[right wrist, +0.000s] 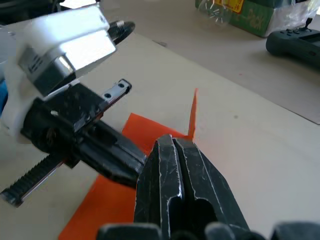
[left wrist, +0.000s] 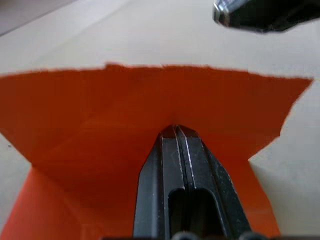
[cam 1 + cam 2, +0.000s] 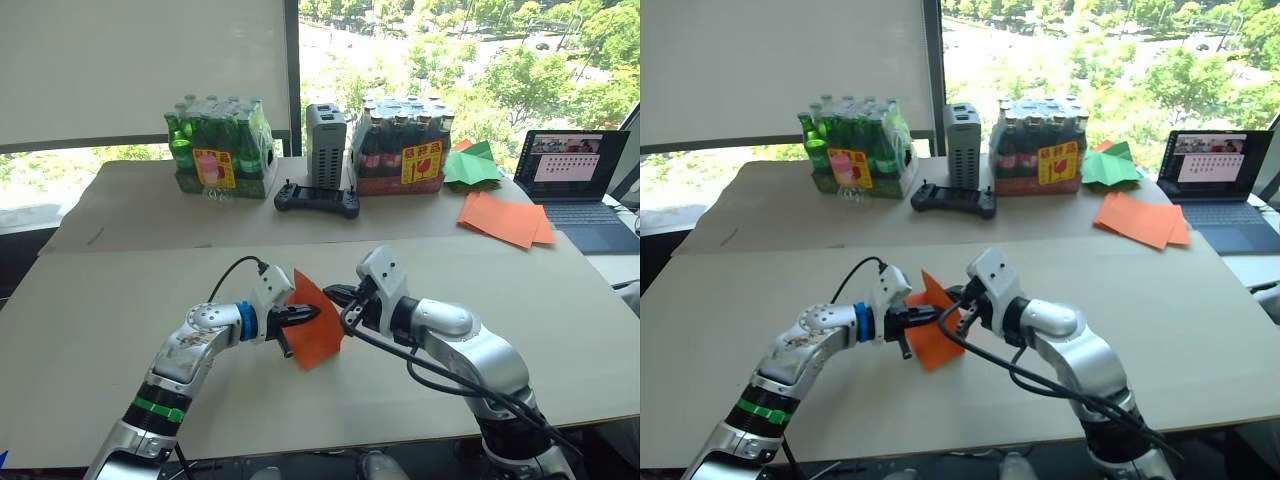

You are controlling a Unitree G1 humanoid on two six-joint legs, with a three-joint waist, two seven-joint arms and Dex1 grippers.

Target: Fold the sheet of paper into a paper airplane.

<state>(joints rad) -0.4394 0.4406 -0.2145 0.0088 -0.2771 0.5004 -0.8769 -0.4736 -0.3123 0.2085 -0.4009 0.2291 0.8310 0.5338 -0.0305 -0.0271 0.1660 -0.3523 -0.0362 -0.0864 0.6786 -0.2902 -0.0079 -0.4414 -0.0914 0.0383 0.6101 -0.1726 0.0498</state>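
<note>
The sheet of paper (image 3: 318,328) is bright orange and partly folded, and it rests on the beige table (image 3: 120,330) near the middle front. My left gripper (image 3: 306,315) is shut and lies against it from the left; in the left wrist view its closed fingers (image 2: 175,150) sit at the crease, with orange flaps (image 2: 100,110) spreading to both sides. My right gripper (image 3: 334,293) is shut and points at the sheet's upper right edge. In the right wrist view its tip (image 1: 172,141) hovers just over the paper (image 1: 107,200), with nothing visibly between its fingers.
Along the table's back stand a pack of green bottles (image 3: 220,150), a grey box (image 3: 325,145) and a pack of dark bottles (image 3: 405,150), with a black controller (image 3: 317,198) in front. At the back right are flat orange sheets (image 3: 505,218), green paper (image 3: 470,165) and a laptop (image 3: 575,185).
</note>
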